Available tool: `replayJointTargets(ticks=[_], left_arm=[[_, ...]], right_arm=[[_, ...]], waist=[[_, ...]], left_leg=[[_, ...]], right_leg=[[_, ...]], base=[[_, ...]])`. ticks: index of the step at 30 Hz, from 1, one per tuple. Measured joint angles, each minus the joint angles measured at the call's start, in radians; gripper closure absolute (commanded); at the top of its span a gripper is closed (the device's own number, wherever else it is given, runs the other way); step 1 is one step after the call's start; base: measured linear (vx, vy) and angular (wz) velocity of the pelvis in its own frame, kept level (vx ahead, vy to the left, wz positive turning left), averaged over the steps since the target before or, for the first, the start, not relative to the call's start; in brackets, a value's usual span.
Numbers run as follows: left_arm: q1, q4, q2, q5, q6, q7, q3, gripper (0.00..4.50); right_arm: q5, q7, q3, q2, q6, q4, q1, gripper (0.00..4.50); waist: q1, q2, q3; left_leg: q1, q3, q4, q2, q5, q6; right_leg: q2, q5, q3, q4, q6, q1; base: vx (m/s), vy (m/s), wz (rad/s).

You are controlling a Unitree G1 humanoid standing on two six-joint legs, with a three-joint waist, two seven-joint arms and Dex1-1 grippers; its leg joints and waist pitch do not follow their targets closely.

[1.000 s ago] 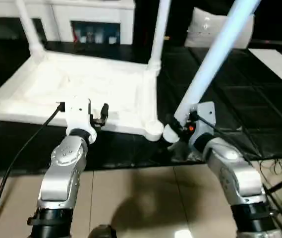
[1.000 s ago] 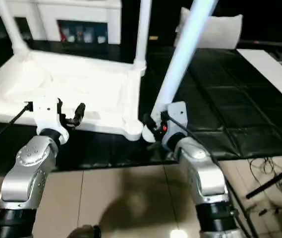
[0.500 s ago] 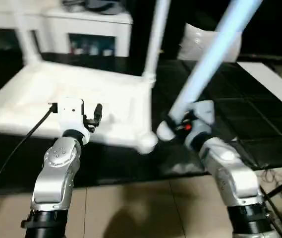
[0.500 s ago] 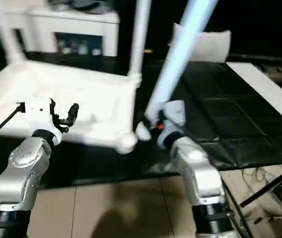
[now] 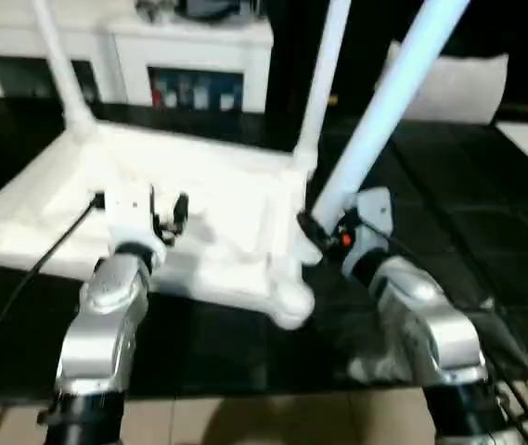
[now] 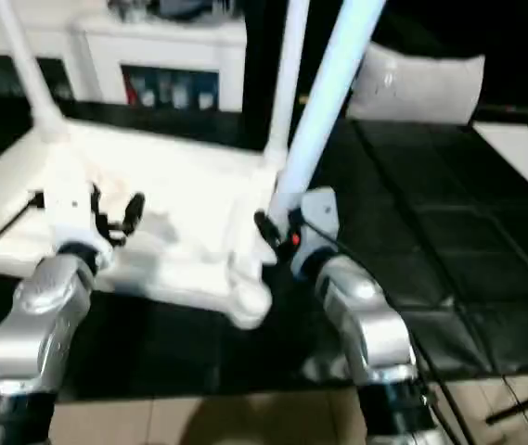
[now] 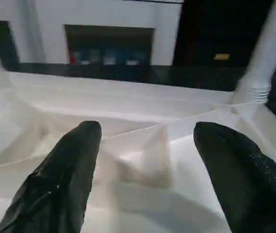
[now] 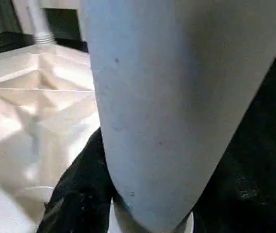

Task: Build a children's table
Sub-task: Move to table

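Note:
The children's table top (image 5: 226,185) lies upside down on black mats, ribbed underside up. Two white legs stand upright in its far corners, one on the left (image 5: 59,65) and one on the right (image 5: 324,83). My right gripper (image 5: 324,227) is shut on the thick lower end of a third leg (image 5: 384,111), which slants up and to the right. That end hangs beside the top's right edge, beyond the near right corner socket (image 5: 289,302). The held leg (image 8: 167,97) looms large in the right wrist view. My left gripper (image 5: 164,215) is open and empty, over the ribs (image 7: 142,160) near the front edge.
A white glass-door cabinet (image 5: 199,56) stands behind the table top. A grey cushion (image 5: 449,83) lies at the back right. Black mats (image 5: 486,204) cover the floor to the right, and tan tiles (image 5: 245,422) begin near my body. A black cable (image 5: 22,287) trails from my left arm.
The camera has shifted. The held leg's lower end was right next to the near right corner socket; it now sits farther along the top's right edge. The left gripper stays open.

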Motion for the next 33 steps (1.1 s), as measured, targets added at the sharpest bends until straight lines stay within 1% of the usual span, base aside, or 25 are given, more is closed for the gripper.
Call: replayJointTargets(ticks=[1,2,3,4,5,6,7,8,9,11,13,14,16,17,20,21,24,26,29,31,32,33], left_arm=[[0.001,0.002,-0.009,0.000,0.001,-0.001,-0.017,0.98],[0.000,0.001,-0.015,-0.001,0.001,-0.002,-0.035,0.98],[-0.002,0.001,-0.016,-0.001,0.001,-0.002,-0.043,0.98],[-0.004,0.000,-0.013,0.000,0.001,-0.002,-0.042,0.98],[-0.006,-0.001,-0.004,0.001,-0.004,-0.002,-0.039,0.98],[-0.006,-0.001,-0.001,0.001,-0.005,-0.002,-0.033,0.98],[-0.006,-0.001,0.000,0.002,-0.010,-0.002,-0.028,0.98],[-0.006,0.000,0.003,0.004,-0.010,-0.002,-0.021,0.98],[-0.006,0.000,0.009,0.006,-0.009,-0.001,-0.016,0.98],[-0.006,0.000,0.010,0.008,-0.009,-0.001,-0.015,0.98],[-0.006,0.001,0.011,0.009,-0.009,-0.001,-0.017,0.98],[-0.006,0.002,0.013,0.010,-0.009,-0.002,-0.021,0.98],[-0.006,0.003,0.017,0.011,-0.009,-0.004,-0.027,0.98],[-0.006,0.005,0.024,0.011,-0.009,-0.008,-0.028,0.98],[-0.010,0.028,0.050,0.013,-0.008,-0.043,-0.038,0.98],[-0.015,0.035,0.057,0.013,-0.008,-0.053,-0.043,0.98],[-0.043,0.061,0.082,0.012,-0.009,-0.107,-0.063,0.98],[-0.055,0.072,0.095,0.011,-0.009,-0.143,-0.082,0.98],[-0.081,0.089,0.130,0.003,-0.007,-0.221,-0.118,0.98],[-0.087,0.092,0.178,0.001,-0.004,-0.297,-0.156,0.98],[-0.096,0.100,0.214,0.000,0.000,-0.366,-0.187,0.98],[-0.099,0.100,0.232,-0.001,0.000,-0.407,-0.203,0.98]], right_arm=[[-0.005,-0.002,-0.016,-0.007,0.000,0.006,0.008,2.63],[-0.006,-0.004,-0.027,-0.010,0.000,0.010,0.012,2.63],[-0.002,-0.002,-0.039,-0.009,0.001,0.007,0.011,2.63],[0.000,0.000,-0.042,-0.009,-0.001,0.003,0.008,2.63],[-0.015,-0.009,-0.034,-0.014,-0.014,0.005,0.003,2.63],[-0.028,-0.017,-0.023,-0.013,-0.021,0.007,0.004,2.63],[-0.046,-0.022,0.000,-0.015,-0.029,0.010,-0.002,2.63],[-0.064,-0.028,0.020,-0.015,-0.045,0.014,-0.009,2.63],[-0.073,-0.030,0.029,-0.015,-0.061,0.018,-0.009,2.63],[-0.075,-0.032,0.025,-0.021,-0.066,0.026,-0.008,2.63],[-0.079,-0.032,0.021,-0.024,-0.063,0.037,-0.006,2.63],[-0.079,-0.032,0.016,-0.023,-0.058,0.039,-0.005,2.63],[-0.077,-0.034,0.006,-0.021,-0.048,0.039,-0.005,2.63],[-0.069,-0.048,-0.011,-0.013,-0.034,0.043,-0.005,2.63],[-0.067,-0.066,-0.033,-0.019,-0.031,0.066,-0.005,2.63],[-0.067,-0.069,-0.036,-0.025,-0.031,0.071,-0.002,2.63],[-0.068,-0.059,-0.042,-0.034,-0.034,0.076,0.003,2.63],[-0.067,-0.051,-0.045,-0.036,-0.037,0.076,0.003,2.63],[-0.067,-0.032,-0.048,-0.045,-0.038,0.075,0.003,2.63],[-0.038,-0.019,-0.062,-0.039,-0.039,0.068,0.005,2.63],[-0.010,-0.012,-0.079,-0.028,-0.044,0.055,0.008,2.63],[0.001,-0.007,-0.085,-0.027,-0.046,0.046,0.008,2.63]], waist=[[0.009,0.005,0.002],[0.017,0.011,0.003],[0.018,0.021,0.003],[0.019,0.033,0.003],[0.018,0.051,0.005],[0.013,0.053,0.004],[0.005,0.049,0.003],[0.002,0.048,0.003],[0.004,0.045,0.001],[0.007,0.042,0.001],[0.008,0.040,0.001],[0.008,0.040,0.002],[0.008,0.043,0.004],[0.007,0.044,0.005],[0.009,0.051,0.010],[0.011,0.052,0.012],[0.016,0.054,0.013],[0.017,0.054,0.013],[0.018,0.055,0.013],[0.019,0.055,0.013],[0.018,0.056,0.014],[0.018,0.057,0.014]], left_leg=[[0.004,-0.007,0.017,0.004,-0.017,0.033],[0.003,-0.016,0.036,0.005,-0.020,0.037],[0.001,-0.020,0.044,0.006,-0.020,0.034],[0.001,-0.021,0.030,0.013,-0.017,0.028],[0.004,-0.024,0.012,0.029,0.008,-0.028],[0.010,-0.022,0.006,0.032,0.008,-0.027],[0.010,-0.018,0.002,0.031,0.010,-0.025],[0.007,-0.017,0.003,0.030,0.012,-0.026],[0.002,-0.014,0.003,0.026,0.013,-0.025],[-0.014,-0.011,0.004,0.023,0.017,-0.023],[-0.022,-0.010,0.004,0.023,0.019,-0.024],[-0.024,-0.010,0.004,0.024,0.020,-0.025],[-0.022,-0.010,0.002,0.026,0.022,-0.028],[-0.018,-0.008,-0.002,0.027,0.023,-0.025],[-0.008,-0.001,-0.015,0.031,0.031,-0.034],[-0.007,0.000,-0.019,0.032,0.035,-0.036],[-0.007,0.004,-0.027,0.039,0.044,-0.044],[-0.008,0.006,-0.035,0.039,0.052,-0.047],[-0.008,0.006,-0.040,0.041,0.056,-0.050],[-0.008,0.007,-0.042,0.042,0.057,-0.051],[-0.008,0.007,-0.043,0.042,0.058,-0.051],[-0.009,0.008,-0.043,0.042,0.058,-0.051]], right_leg=[[0.007,0.000,-0.003,-0.011,-0.006,0.016],[0.013,-0.001,-0.008,-0.022,-0.011,0.031],[0.020,-0.002,-0.012,-0.032,-0.014,0.051],[0.029,-0.004,-0.016,-0.036,-0.015,0.061],[0.037,-0.006,-0.031,-0.037,-0.016,0.072],[0.036,-0.004,-0.035,-0.046,-0.020,0.076],[0.035,0.001,-0.036,-0.052,-0.030,0.073],[0.031,0.004,-0.037,-0.053,-0.030,0.071],[0.027,0.004,-0.035,-0.050,-0.029,0.066],[0.026,0.008,-0.030,-0.047,-0.022,0.049],[0.026,0.011,-0.029,-0.046,-0.018,0.041],[0.026,0.011,-0.029,-0.046,-0.018,0.039],[0.027,0.012,-0.029,-0.046,-0.020,0.040],[0.027,0.013,-0.030,-0.046,-0.022,0.041],[0.027,0.017,-0.030,-0.046,-0.028,0.045],[0.027,0.018,-0.030,-0.046,-0.028,0.044],[0.028,0.021,-0.034,-0.046,-0.030,0.042],[0.028,0.022,-0.035,-0.046,-0.031,0.042],[0.029,0.022,-0.036,-0.046,-0.032,0.041],[0.029,0.023,-0.037,-0.046,-0.033,0.040],[0.030,0.024,-0.037,-0.046,-0.035,0.040],[0.030,0.024,-0.037,-0.046,-0.035,0.039]], base=[[0.088,-0.120,-0.03],[0.070,-0.059,-0.07],[0.070,-0.059,-0.07],[0.054,-0.012,-0.06],[0.059,0.049,-0.02],[0.059,0.049,-0.02],[0.088,0.071,0.02],[0.074,0.058,0.03],[0.074,0.058,0.03],[0.000,0.000,0.00],[0.000,0.000,0.00],[0.000,0.000,0.00],[0.000,0.000,0.00],[0.000,0.000,0.00],[-0.035,-0.026,0.01],[-0.055,-0.040,0.02],[-0.017,-0.015,0.01],[0.000,0.000,0.00],[0.000,0.000,0.00],[0.000,0.000,0.00],[0.000,0.000,0.00],[0.000,0.000,0.00]])
